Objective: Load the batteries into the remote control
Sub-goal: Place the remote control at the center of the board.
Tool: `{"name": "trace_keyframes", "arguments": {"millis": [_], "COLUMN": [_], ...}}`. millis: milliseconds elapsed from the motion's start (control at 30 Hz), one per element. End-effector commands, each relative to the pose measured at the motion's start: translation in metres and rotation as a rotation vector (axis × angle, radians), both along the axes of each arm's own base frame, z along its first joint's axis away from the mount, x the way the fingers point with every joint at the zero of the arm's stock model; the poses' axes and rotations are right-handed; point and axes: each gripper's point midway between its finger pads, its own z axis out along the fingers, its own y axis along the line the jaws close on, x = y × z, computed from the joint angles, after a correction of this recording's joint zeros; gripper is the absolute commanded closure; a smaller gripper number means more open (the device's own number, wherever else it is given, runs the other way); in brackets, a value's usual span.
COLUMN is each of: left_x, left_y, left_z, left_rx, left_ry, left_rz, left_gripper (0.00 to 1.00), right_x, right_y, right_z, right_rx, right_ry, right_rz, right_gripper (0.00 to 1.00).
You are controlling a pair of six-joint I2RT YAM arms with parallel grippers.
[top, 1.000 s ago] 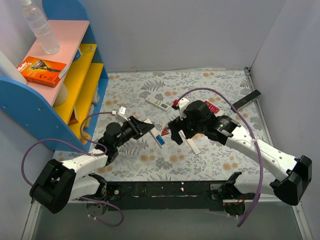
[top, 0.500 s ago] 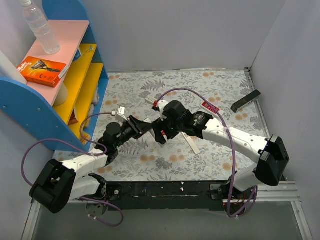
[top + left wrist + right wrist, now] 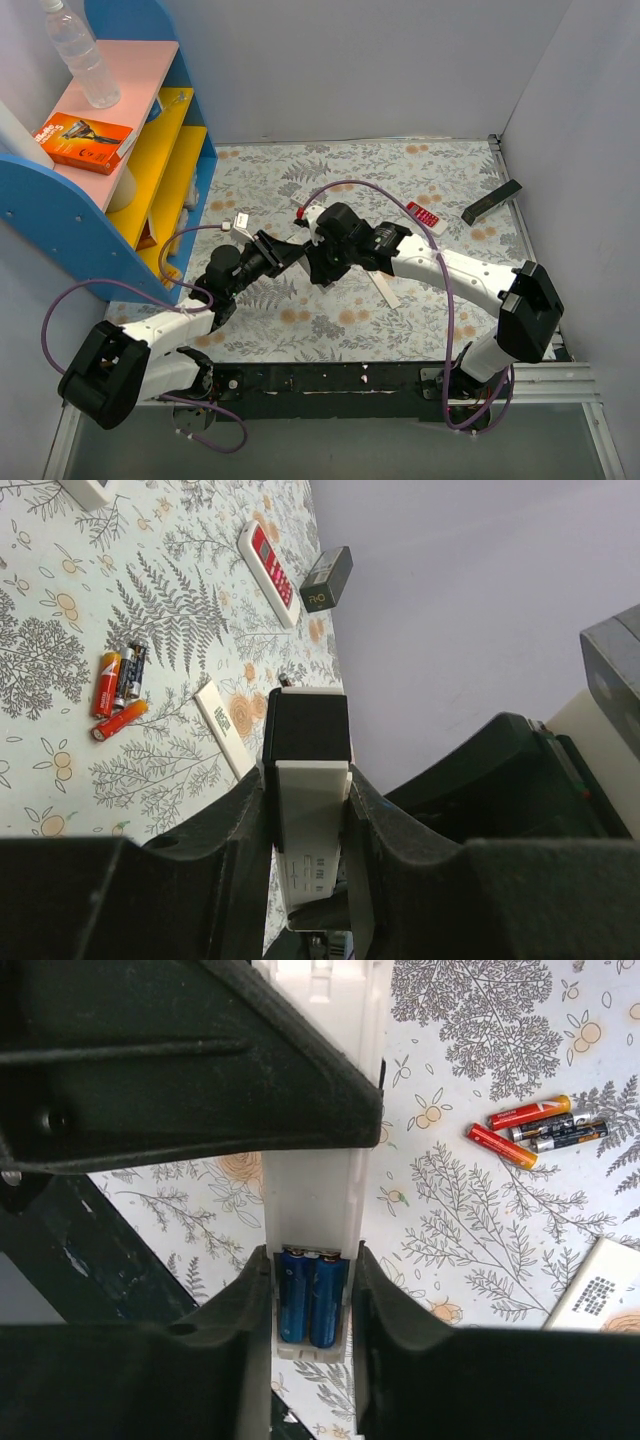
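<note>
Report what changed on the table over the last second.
The right arm swung left, bringing the right gripper up to the remote control. Its fingers now flank the open bay holding the batteries. The swing uncovered the red remote. The left gripper stayed shut on the remote control, and the white back cover stayed put.

Centre frame, we see the remote control clamped between the left gripper and the right gripper, with two batteries side by side in its bay. To the remote's right lie loose cells, then its back cover. Farther right and back are a second remote and a small block. The shelf unit stands to the remote's left.
</note>
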Motion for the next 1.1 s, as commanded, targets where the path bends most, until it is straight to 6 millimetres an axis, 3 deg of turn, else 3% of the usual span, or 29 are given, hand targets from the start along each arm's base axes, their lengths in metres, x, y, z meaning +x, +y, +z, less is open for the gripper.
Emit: {"name": "trace_keyframes", "arguments": {"millis": [0, 67, 100, 167, 200, 233, 300, 333, 500, 567, 700, 867, 1067], "left_x": [0.0, 0.0, 0.0, 0.002, 0.005, 0.005, 0.012, 0.013, 0.023, 0.019, 0.011, 0.002, 0.001], "left_y": [0.003, 0.005, 0.007, 0.013, 0.016, 0.021, 0.035, 0.042, 0.095, 0.11, 0.138, 0.145, 0.138], "left_z": [0.029, 0.03, 0.03, 0.029, 0.033, 0.026, 0.034, 0.023, 0.022, 0.015, 0.023, 0.037, 0.033], "left_rx": [-0.029, -0.012, 0.006, 0.035, 0.043, 0.081, 0.103, 0.154, 0.276, 0.334, 0.394, 0.424, 0.468], "left_ry": [-0.095, -0.103, -0.118, -0.118, -0.126, -0.108, -0.12, -0.093, -0.062, -0.034, -0.056, -0.119, -0.127], "left_rz": [0.006, 0.019, 0.024, 0.055, 0.069, 0.084, 0.146, 0.162, 0.373, 0.421, 0.525, 0.526, 0.467], "left_gripper": [0.93, 0.82, 0.65, 0.47, 0.32, 0.27, 0.18, 0.17, 0.08, 0.07, 0.04, 0.02, 0.02], "right_x": [-0.002, -0.002, -0.003, -0.004, -0.004, -0.006, -0.006, -0.008, -0.017, -0.023, -0.024, -0.02, -0.017], "right_y": [0.006, 0.002, -0.002, -0.008, -0.012, -0.021, -0.029, -0.036, -0.062, -0.068, -0.068, -0.061, -0.053], "right_z": [0.017, 0.016, 0.015, 0.012, 0.012, 0.005, 0.002, -0.005, -0.036, -0.05, -0.068, -0.088, -0.104], "right_rx": [0.023, 0.012, 0.003, -0.019, -0.032, -0.066, -0.095, -0.132, -0.25, -0.283, -0.321, -0.343, -0.365], "right_ry": [-0.038, -0.057, -0.071, -0.086, -0.109, -0.107, -0.122, -0.139, -0.143, -0.126, -0.104, -0.101, -0.095], "right_rz": [0.061, 0.073, 0.089, 0.108, 0.131, 0.135, 0.145, 0.188, 0.297, 0.356, 0.408, 0.47, 0.548], "right_gripper": [0.92, 0.96, 0.98, 0.99, 0.99, 0.99, 0.99, 0.99, 0.99, 0.99, 0.99, 0.99, 0.97]}}
